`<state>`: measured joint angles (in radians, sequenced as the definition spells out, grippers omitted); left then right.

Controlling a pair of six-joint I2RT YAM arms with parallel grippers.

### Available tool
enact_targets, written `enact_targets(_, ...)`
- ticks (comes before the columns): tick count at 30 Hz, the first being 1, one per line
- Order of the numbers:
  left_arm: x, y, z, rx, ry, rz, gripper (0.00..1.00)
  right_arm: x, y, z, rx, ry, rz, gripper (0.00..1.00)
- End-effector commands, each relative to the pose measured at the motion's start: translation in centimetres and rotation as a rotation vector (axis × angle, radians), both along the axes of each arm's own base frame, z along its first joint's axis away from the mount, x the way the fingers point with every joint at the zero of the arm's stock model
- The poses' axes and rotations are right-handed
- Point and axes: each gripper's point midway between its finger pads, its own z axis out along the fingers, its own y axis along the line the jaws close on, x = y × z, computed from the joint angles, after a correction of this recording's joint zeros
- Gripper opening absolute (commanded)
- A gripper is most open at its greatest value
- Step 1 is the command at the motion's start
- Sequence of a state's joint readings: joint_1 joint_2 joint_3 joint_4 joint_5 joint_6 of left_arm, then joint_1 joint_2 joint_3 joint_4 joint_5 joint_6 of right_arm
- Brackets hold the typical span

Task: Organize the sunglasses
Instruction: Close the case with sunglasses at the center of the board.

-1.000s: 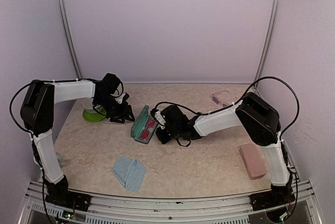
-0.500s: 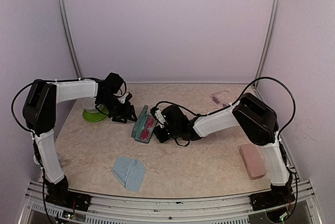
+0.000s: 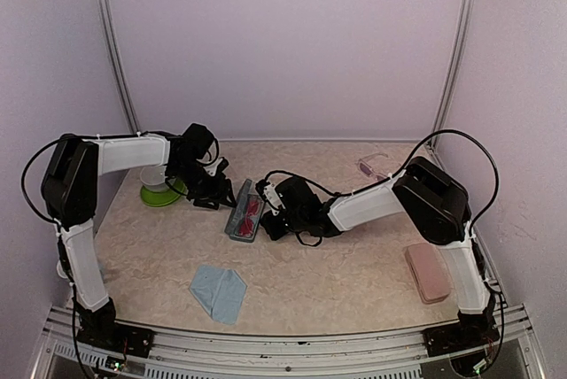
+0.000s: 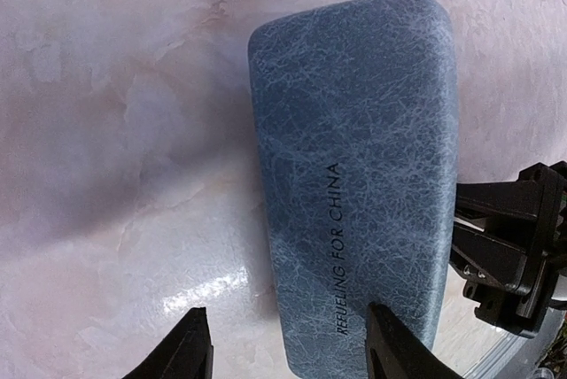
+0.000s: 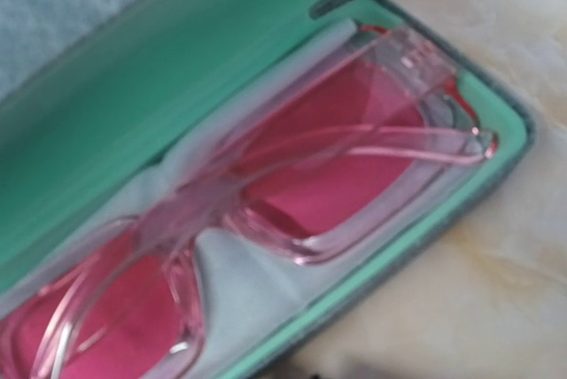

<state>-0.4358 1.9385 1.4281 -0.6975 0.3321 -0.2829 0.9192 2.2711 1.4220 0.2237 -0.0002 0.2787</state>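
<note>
The pink-red sunglasses [image 5: 337, 166] lie folded on a pale cloth inside the open blue-grey case [image 3: 239, 220], whose lining is green [image 5: 133, 87]. Its lid [image 4: 354, 158] stands tilted up. My left gripper [image 4: 288, 313] is open behind the lid's outer face, one fingertip [image 4: 381, 326] over the lid and the other over the table. In the top view my right gripper [image 3: 267, 215] sits at the case's right rim; its fingers are hidden in the right wrist view. The clear-framed sunglasses [image 3: 372, 166] lie at the back right.
A pink case [image 3: 428, 271] lies near the right arm's base. A light-blue cloth [image 3: 219, 292] is at the front left. A green dish [image 3: 158, 193] with a clear cup sits behind my left gripper. Walls enclose the table on three sides.
My left gripper has moved right against the lid, and the lid has tipped up from lying open to nearly upright. The right gripper has stayed at the case's rim.
</note>
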Motion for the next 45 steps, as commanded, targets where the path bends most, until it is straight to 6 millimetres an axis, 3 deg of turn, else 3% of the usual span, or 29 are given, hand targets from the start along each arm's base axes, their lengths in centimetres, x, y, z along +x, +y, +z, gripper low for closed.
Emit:
enact_targets(1,-0.8,-1.5,-0.9,-0.002,0.029,-0.041,0.58,-0.5,0.7,-1.4,0.004,0.022,0.038,0.14)
enact_targets(17,-1.4,-2.6,-2.1,0.009,0.053,-0.075,0.58,-0.5,1.1,-1.5,0.005,0.023,0.053,0.13)
enact_targets(29,-1.7,-2.4,-2.8,0.030,0.062,-0.082,0.59,-0.4,1.0,-1.4,-0.001,0.024,0.055,0.13)
enact_targets(37,-1.2,-2.1,-0.8,0.035,0.013,-0.049,0.66,-0.3,-0.3,2.2,-0.007,-0.057,0.043,0.16)
enact_targets(45,-1.0,-1.8,1.2,0.085,-0.046,0.017,0.81,-0.5,-3.1,7.8,-0.001,-0.137,-0.005,0.33)
